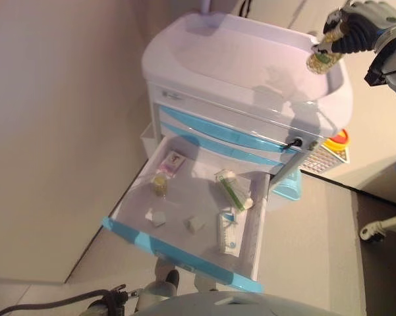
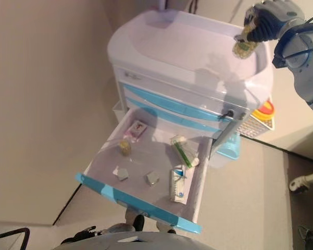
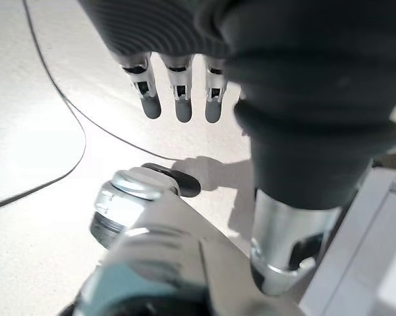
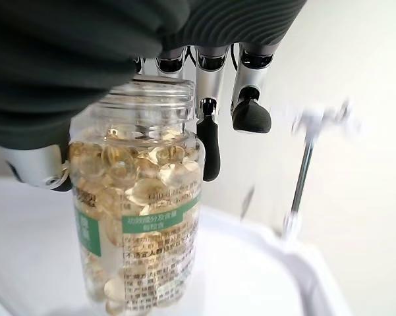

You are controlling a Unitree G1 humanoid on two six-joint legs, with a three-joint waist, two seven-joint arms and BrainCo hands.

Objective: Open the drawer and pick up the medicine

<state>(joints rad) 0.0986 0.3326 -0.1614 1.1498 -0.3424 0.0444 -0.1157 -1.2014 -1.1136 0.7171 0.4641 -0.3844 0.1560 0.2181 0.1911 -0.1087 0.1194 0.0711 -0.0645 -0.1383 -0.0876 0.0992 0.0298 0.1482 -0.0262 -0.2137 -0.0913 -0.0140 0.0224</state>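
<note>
The right hand (image 4: 85, 72) is closed around the clear plastic bottle of yellow softgel capsules (image 4: 137, 224), gripping it near the neck with fingers (image 4: 209, 141) and thumb curled about it. The bottle hangs upright over the rear right corner of the white medical cart with blue drawer fronts (image 1: 244, 72), above its recessed top tray; whether the bottle base touches the tray cannot be determined.

The lowest drawer, white with a blue front edge (image 1: 178, 253), is pulled fully out. It contains:
- a small flat packet with a pink label (image 1: 172, 162), near the back left;
- a small bottle of yellowish contents (image 1: 160, 184), just in front of the packet;
- two small pale cubes (image 1: 157, 217), near the front;
- a green-and-white box (image 1: 232, 191), lying diagonally at the right;
- a white box with blue print (image 1: 228, 235), near the front right.

The left hand (image 3: 178, 99) hangs low beside the robot over the pale floor (image 3: 33, 131), fingers straight and relaxed, holding nothing.
</note>
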